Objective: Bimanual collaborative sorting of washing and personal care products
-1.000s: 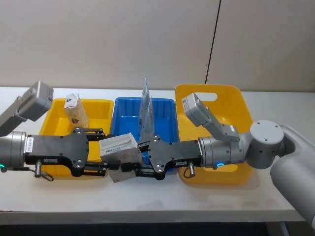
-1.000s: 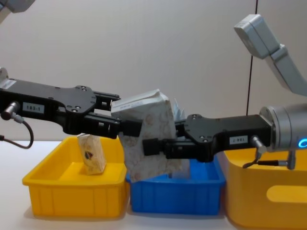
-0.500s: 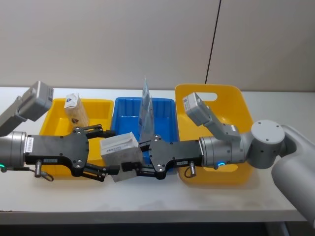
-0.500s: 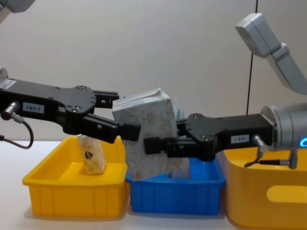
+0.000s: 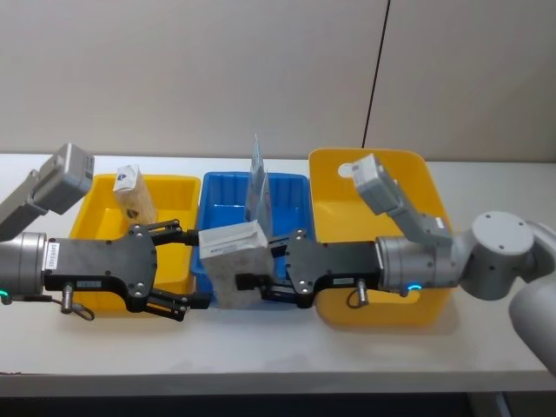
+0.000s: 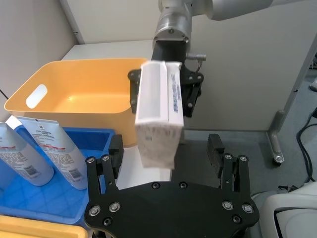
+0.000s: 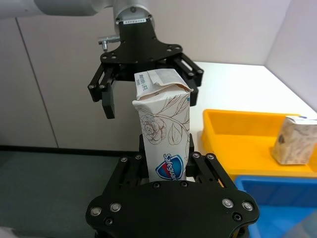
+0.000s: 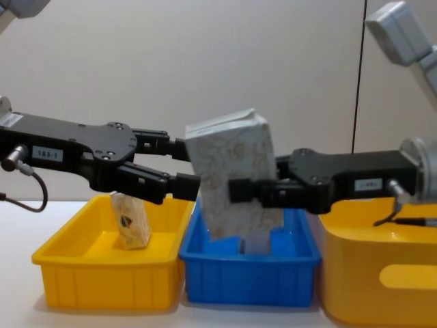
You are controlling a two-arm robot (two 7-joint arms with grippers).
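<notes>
The large cream patterned block pack point(image 5: 233, 261) point(image 8: 235, 171) hangs upright over the front left corner of the blue bin point(image 5: 294, 184). My right gripper point(image 5: 261, 265) point(image 7: 167, 158) is shut on its lower part. Just left of the pack, my left gripper point(image 5: 193, 268) point(image 8: 183, 166) point(image 6: 166, 148) stands open, its fingers point(image 6: 116, 148) apart from the pack's sides. Two tall pale blue-white pouches point(image 5: 259, 187) point(image 6: 44, 148) stand in the blue bin. A small beige pack point(image 5: 135, 195) point(image 8: 130, 219) stands in the left yellow bin point(image 5: 174, 182).
A large yellow bin point(image 5: 408, 165) point(image 8: 375, 273) with a handle slot sits right of the blue bin, under my right arm. The three bins stand in a row on a white table point(image 5: 261, 347), with a bare strip along its front edge.
My left gripper has opened and let go of the cream pack. My right gripper has carried the pack to the right and turned it more upright, away from the left fingers.
</notes>
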